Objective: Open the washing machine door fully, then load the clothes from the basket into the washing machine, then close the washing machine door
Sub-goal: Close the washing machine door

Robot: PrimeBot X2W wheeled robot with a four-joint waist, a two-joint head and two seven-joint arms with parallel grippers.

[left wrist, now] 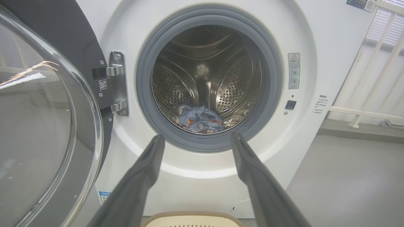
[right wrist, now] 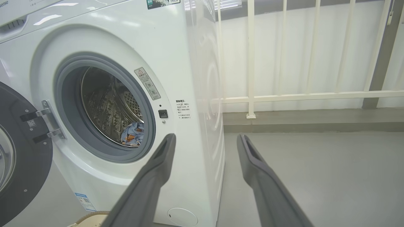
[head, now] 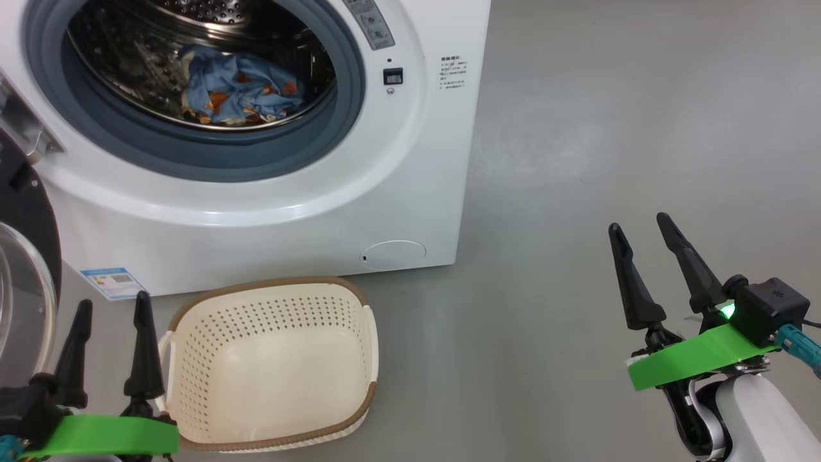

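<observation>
Right, clothes [head: 237, 90] sit in the drum [head: 128, 45], basket [head: 269, 283] stands empty below, left gripper [head: 113, 300] and right gripper [head: 639, 223] both spread, holding nothing; next, I reckon, swing the wide-open washing machine door [left wrist: 41, 119] shut.

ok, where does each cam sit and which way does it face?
Head: high, looking down at washer and empty basket; left end effector, right end effector in bottom corners.
Left wrist: low, facing straight into drum; own fingers.
Right wrist: right of washer, facing it obliquely, railing beyond; own fingers.
All share: clothes in drum.
</observation>
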